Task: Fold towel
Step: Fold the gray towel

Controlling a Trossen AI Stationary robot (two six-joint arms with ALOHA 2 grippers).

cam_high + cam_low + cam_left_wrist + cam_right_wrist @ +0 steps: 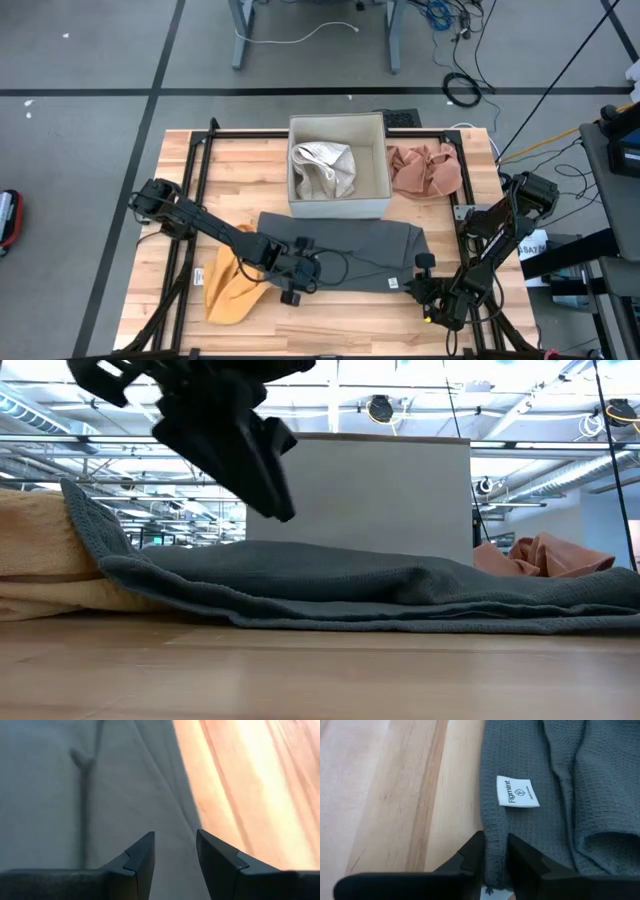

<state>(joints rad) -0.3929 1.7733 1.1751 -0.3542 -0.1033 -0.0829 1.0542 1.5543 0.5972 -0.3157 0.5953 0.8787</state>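
White box (338, 205) w/ pale cloth (322, 170), pinkish cloth (425, 170), prob. mustard towel (232, 287).

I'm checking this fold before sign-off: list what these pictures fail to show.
- High view: left gripper covers the grey towel beneath it.
- Left wrist view: towel blurred, weave unreadable.
- Right wrist view: right gripper pinches the towel's edge; the corner runs off frame.
- Low view: box contents hidden by its wall.

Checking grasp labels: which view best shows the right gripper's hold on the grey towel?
Right wrist view: the right gripper fingers pinch the grey towel edge just below its white tag. High view shows the gripper at the towel's corner, contact tiny. Low and left wrist views show only towel, not this grip.
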